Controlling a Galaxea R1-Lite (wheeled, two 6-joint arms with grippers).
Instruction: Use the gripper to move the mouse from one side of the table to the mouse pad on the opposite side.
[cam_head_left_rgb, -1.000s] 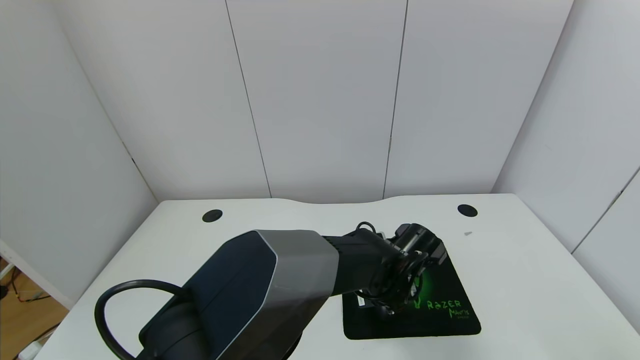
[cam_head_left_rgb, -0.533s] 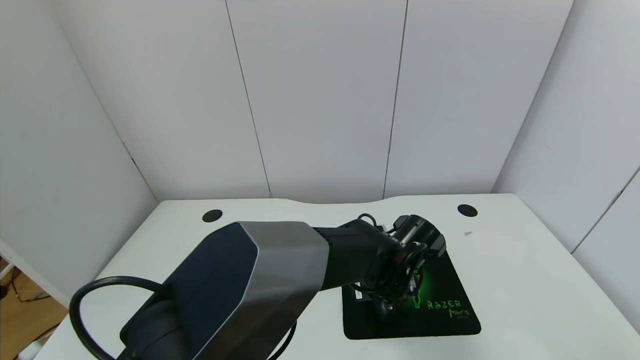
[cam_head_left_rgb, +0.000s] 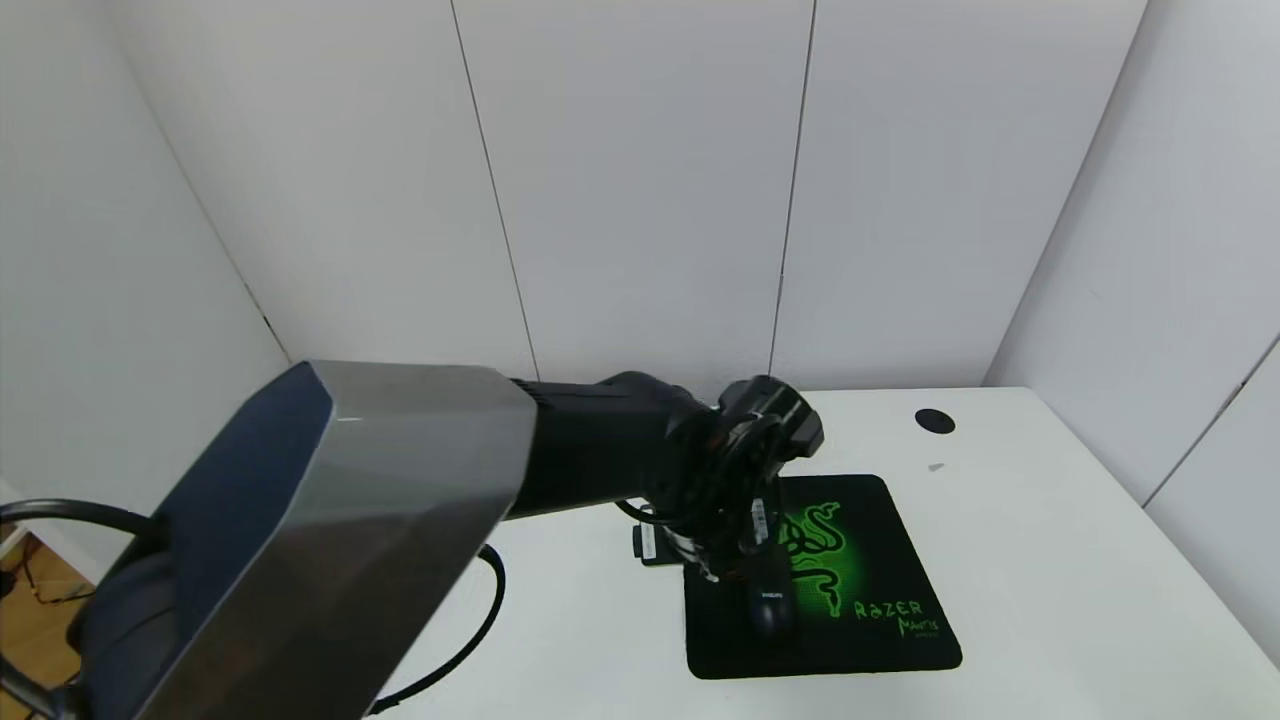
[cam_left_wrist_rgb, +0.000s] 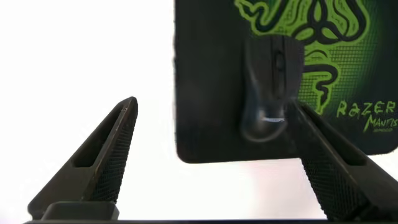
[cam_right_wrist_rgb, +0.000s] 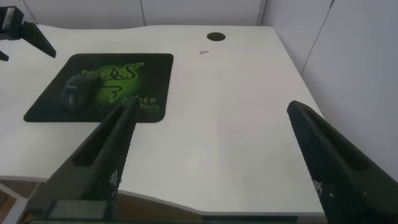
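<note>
The glossy black mouse lies on the left part of the black mouse pad with its green snake logo, on the white table. My left gripper hangs above the pad's near-left area, open and empty. In the left wrist view the mouse sits on the pad beyond my open left gripper, close to one fingertip and clear of both. My right gripper is open and empty over the table's front right; the mouse and pad show far off.
A round black grommet sits at the back right, with a small grey mark near it. White partition walls close in the table at the back and sides. My large left arm hides the left half of the table.
My left arm has risen and drawn back to the left. The mouse, hidden under the gripper before, now lies uncovered on the pad, free of the fingers.
</note>
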